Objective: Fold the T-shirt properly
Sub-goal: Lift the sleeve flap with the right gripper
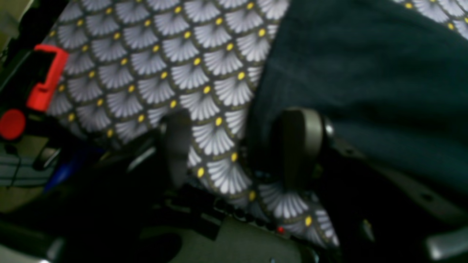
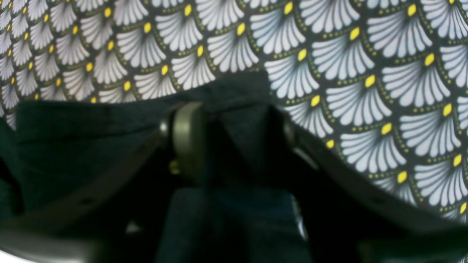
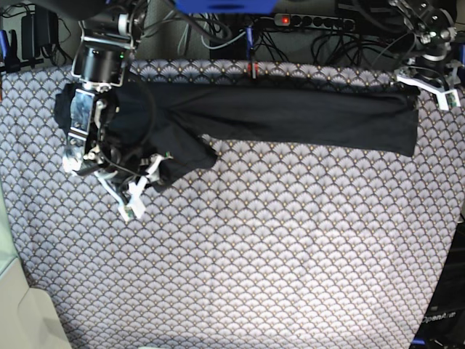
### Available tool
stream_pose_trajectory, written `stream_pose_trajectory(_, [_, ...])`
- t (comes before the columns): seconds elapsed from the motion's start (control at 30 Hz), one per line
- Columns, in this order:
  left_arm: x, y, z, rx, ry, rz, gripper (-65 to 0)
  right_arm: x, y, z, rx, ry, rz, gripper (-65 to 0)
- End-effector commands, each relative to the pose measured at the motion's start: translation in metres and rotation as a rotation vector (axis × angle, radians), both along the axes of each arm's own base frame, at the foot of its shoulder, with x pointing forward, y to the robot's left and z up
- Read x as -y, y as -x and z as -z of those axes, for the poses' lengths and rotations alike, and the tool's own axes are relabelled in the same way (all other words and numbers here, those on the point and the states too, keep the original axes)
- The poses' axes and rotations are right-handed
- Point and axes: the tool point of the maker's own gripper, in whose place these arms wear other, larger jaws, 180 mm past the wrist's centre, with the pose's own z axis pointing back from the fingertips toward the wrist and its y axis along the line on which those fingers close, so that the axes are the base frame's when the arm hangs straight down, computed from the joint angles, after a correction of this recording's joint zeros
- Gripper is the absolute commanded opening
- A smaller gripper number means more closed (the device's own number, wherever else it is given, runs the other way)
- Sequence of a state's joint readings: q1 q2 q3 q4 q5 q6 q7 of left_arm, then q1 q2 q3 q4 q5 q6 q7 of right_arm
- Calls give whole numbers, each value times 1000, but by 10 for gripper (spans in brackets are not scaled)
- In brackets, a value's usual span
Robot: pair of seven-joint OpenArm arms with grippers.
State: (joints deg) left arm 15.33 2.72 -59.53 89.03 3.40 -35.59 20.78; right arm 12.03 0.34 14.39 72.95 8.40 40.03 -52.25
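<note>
The dark T-shirt (image 3: pixel 290 113) lies as a long band across the far part of the table, with a bunched flap at its lower left. My right gripper (image 3: pixel 134 193) is at that flap. In the right wrist view the right gripper (image 2: pixel 236 138) has dark fabric (image 2: pixel 73 128) tented between its fingers. My left gripper (image 3: pixel 429 86) is at the band's right end. In the left wrist view the left gripper (image 1: pixel 237 149) is open, with one finger (image 1: pixel 299 146) over the T-shirt's (image 1: pixel 365 73) edge and patterned cloth showing between the fingers.
The scallop-patterned cloth (image 3: pixel 254 254) covers the whole table and also shows in the left wrist view (image 1: pixel 164 54) and the right wrist view (image 2: pixel 365 73). A power strip (image 3: pixel 312 22) and cables lie behind the far edge. A red clamp (image 1: pixel 47 76) sits at the table edge.
</note>
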Motion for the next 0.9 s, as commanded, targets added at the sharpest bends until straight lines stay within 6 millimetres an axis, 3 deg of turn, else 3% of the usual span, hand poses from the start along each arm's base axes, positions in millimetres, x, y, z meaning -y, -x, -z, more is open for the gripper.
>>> stream_pose_trajectory(0.0, [-5,-6,-14,43,-28,5,-279,2,2,1,-20,20,-9,-471])
stream_pose_trajectory(0.13, [-5,-6,-13,43,-26,4,-279,4,0,0,-17,24,-9,-587])
stream_pose_trajectory(0.23, [-5,-6,-13,43,-26,4,-279,5,-2,-2,-11,27,-9,-635])
stream_pose_trajectory(0.37, [-5,-6,-13,43,-26,4,-279,16,-8,-16,32,62,-5,-639])
stream_pose_trajectory(0.5, [-5,-6,-13,43,-26,4,-279,26,-13,-45,96,126,-6,-639])
stream_pose_trajectory(0.87, [-3,-14,-15,59,-20,9,-279,39,30,-88,195,264,-7,-639])
